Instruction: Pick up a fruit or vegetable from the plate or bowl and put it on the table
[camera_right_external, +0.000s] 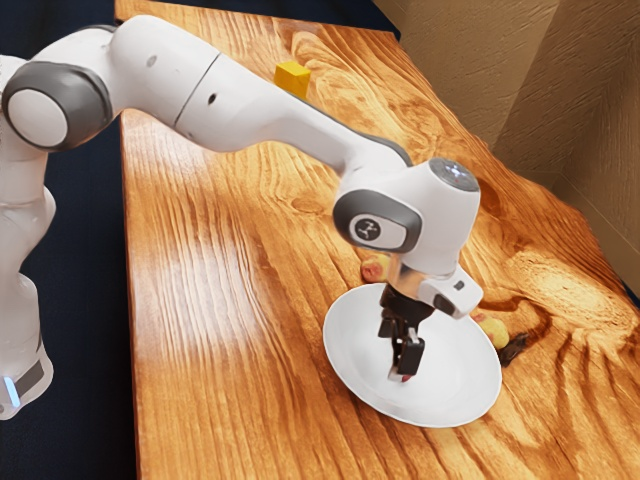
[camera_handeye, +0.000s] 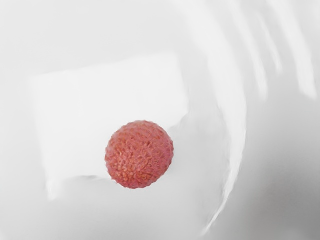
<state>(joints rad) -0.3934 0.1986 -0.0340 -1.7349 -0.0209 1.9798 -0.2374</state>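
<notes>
Step in hand: the pick-up, judged to be at the grasping stage. One black two-finger end effector (camera_right_external: 403, 368), pointed down inside one wide, round, glossy white dish (camera_right_external: 450, 372). Condition of grip: cannot be told, whether released or clenched upon the fruit.

Task's thing: one small, round, red fruit with a bumpy skin, lychee-like (camera_handeye: 139, 154); located in the dish, directly beneath the hand, a trace of red appearing by the end effector's tip. Not set out on the table.

Next move called for: secure the fruit about its middle, if that is not already done; raise it above the dish's rim; carry it sideways past the rim; lower and release on the wood. Probable fault: a round body of this kind may slip or roll on the smooth, curved surface if pinched off-centre.

Count of items:
- Arm, white with grey joints (camera_right_external: 270, 108): one.
- Worktop, orange-brown grained wood (camera_right_external: 200, 250): one.
- Dish: one.
- Red fruit in the dish: one seen.
- Block, yellow, cube-shaped (camera_right_external: 292, 79): one, well apart from the dish.
- Rounded object, mottled red and yellow (camera_right_external: 374, 268): one, just beside the dish, partly hidden.
- Rounded object, yellow (camera_right_external: 495, 331): one, beside the rim.
- Object, dark brown, irregular (camera_right_external: 514, 348): one, next to the preceding; material uncertain.
</notes>
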